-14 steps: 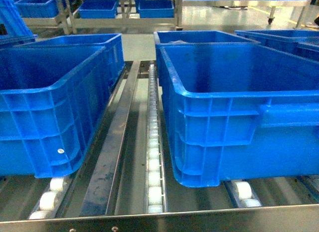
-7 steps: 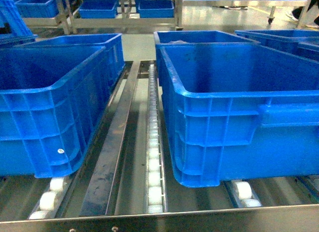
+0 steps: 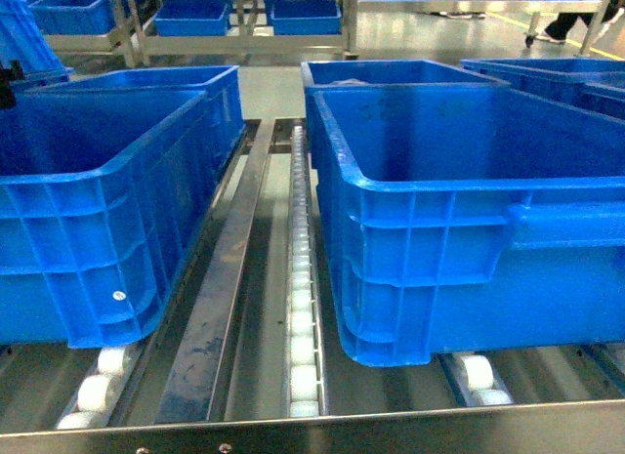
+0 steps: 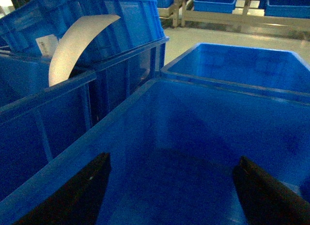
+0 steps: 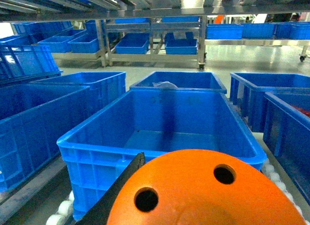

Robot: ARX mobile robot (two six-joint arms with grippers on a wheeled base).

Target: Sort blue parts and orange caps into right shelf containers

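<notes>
Right wrist: orange cap (image 5: 208, 191) near crate rim (image 5: 160, 152), seemingly.

Plastic crates on bare steel, and one glossy orange cap

The near right crate (image 3: 459, 229) and the left crate (image 3: 88, 229) are moulded bright-blue plastic with ribbed walls, smooth and faintly shiny along the rolled rims. Between them the shelf's steel rail (image 3: 220, 308) is dull brushed metal, smudged and scuffed, beside a row of white plastic rollers (image 3: 301, 308). The floor (image 3: 410, 34) beyond is polished and reflective. From the left wrist, a curled white sheet (image 4: 72, 46) looks like matt paper. The orange cap (image 5: 208, 196) close to the right wrist camera is smooth plastic with a soft gloss and two round holes.
</notes>
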